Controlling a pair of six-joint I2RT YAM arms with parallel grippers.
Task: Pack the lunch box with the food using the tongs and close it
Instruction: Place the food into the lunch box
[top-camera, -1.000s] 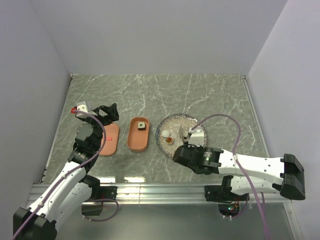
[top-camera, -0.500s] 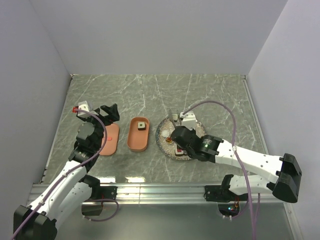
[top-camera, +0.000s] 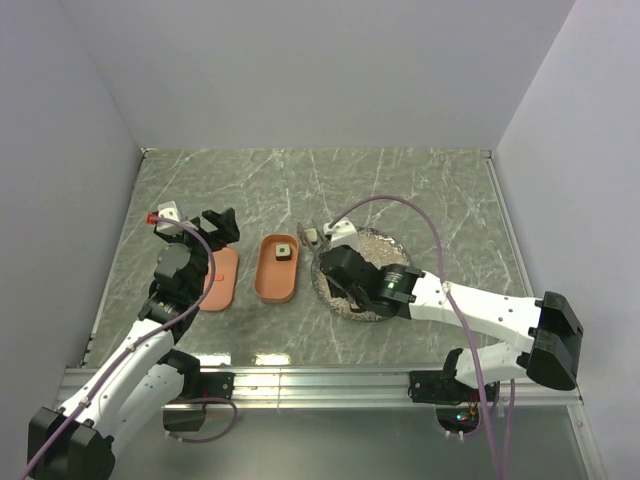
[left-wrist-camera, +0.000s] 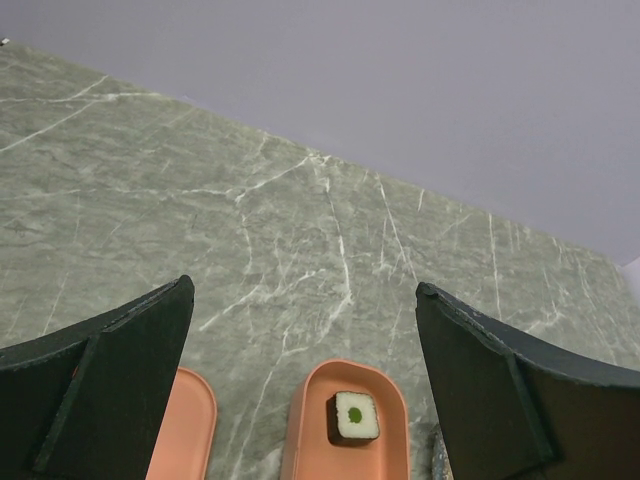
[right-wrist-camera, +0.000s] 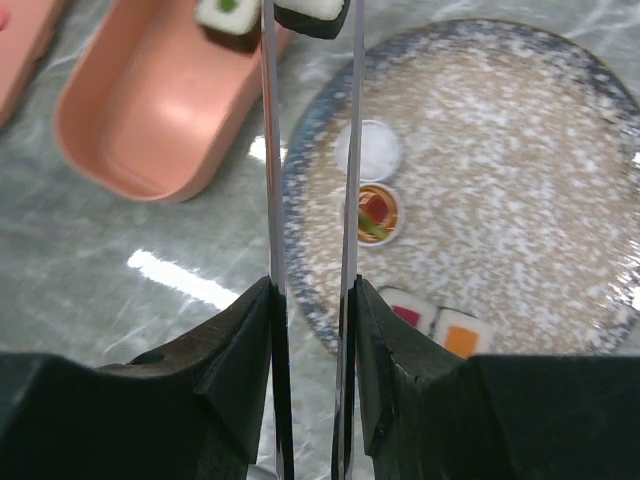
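Note:
My right gripper is shut on the tongs, pressing both slim metal arms together. The tong tips pinch a dark-edged white food piece just right of the far end of the salmon lunch box. A white piece with a green centre lies in the box. Its lid lies flat to the left. My left gripper hangs open above the lid with nothing in it. More food stays on the speckled plate: a white round, a red-orange round and two squares.
The right arm stretches across the near half of the plate in the top view. Grey walls close off the marble table on three sides, and a metal rail runs along the near edge.
The right arm has swung left from over the plate toward the lunch box, carrying the tongs and the pinched piece. The left arm has not moved.

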